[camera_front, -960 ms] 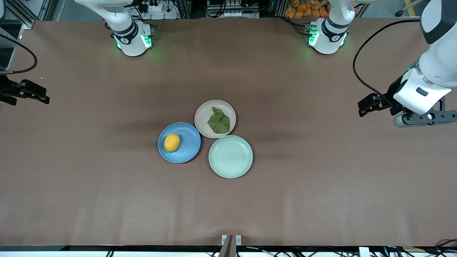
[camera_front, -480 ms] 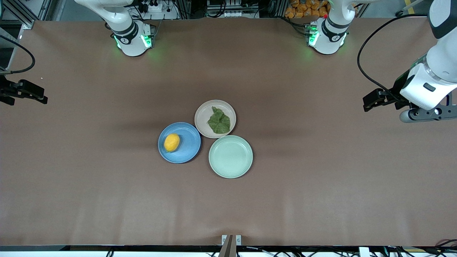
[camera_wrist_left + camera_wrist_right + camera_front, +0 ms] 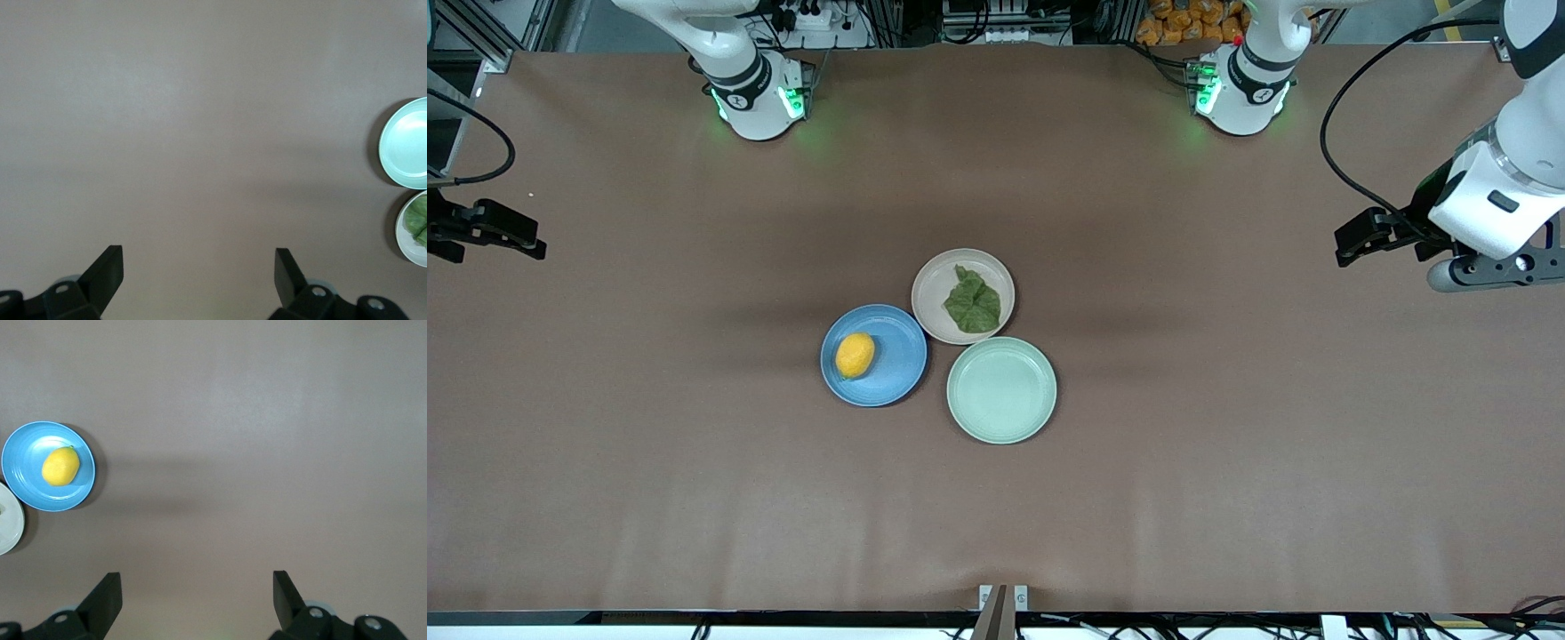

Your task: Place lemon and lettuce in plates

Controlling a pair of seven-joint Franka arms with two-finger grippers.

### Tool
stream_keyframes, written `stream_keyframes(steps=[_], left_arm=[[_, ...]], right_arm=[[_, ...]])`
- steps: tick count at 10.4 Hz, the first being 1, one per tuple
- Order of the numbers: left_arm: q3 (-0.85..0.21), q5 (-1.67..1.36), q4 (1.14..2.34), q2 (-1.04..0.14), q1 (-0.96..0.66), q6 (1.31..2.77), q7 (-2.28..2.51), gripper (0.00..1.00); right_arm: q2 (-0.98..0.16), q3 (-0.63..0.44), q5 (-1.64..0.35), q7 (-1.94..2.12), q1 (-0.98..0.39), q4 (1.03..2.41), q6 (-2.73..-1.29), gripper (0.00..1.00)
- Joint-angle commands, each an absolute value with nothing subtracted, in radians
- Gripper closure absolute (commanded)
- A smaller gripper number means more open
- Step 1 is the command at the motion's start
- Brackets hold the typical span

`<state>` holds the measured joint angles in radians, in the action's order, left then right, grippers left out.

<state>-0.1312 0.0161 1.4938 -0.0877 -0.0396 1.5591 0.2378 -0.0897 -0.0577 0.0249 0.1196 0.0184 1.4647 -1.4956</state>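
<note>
the small oval yellow lemon (image 3: 855,355) lies in the round blue plate (image 3: 895,378). at that plate's two o'clock, touching it, the round beige-pink plate (image 3: 934,289) holds the wrinkly green lettuce leaf (image 3: 972,303). the round mint-green plate (image 3: 1001,390) sits at the beige-pink plate's five o'clock, nearest the front camera.

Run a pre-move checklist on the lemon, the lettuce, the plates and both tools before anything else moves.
1. Lemon lies in the blue plate: ok.
2. Lettuce lies in the beige plate: ok.
3. Mint-green plate holds nothing: ok.
4. Left tool is open, holds nothing, and is up over bare table at the left arm's end: ok.
5. Right tool is open, holds nothing, and is up over bare table at the right arm's end: ok.
6. Whether the three plates touch or only sit close together: cannot tell.
</note>
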Motion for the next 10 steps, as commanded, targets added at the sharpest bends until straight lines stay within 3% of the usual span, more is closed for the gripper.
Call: stream_keyframes(steps=[1, 10], left_arm=[[-0.137, 0.037, 1.525, -0.057, -0.031, 1.554, 0.233, 0.00], [-0.140, 0.039, 1.526, -0.023, -0.031, 1.552, 0.224, 0.00]], right_arm=[[-0.083, -0.048, 0.038, 0.120, 0.022, 1.473, -1.503, 0.00], [-0.078, -0.044, 0.026, 0.118, 0.049, 1.424, -1.505, 0.00]])
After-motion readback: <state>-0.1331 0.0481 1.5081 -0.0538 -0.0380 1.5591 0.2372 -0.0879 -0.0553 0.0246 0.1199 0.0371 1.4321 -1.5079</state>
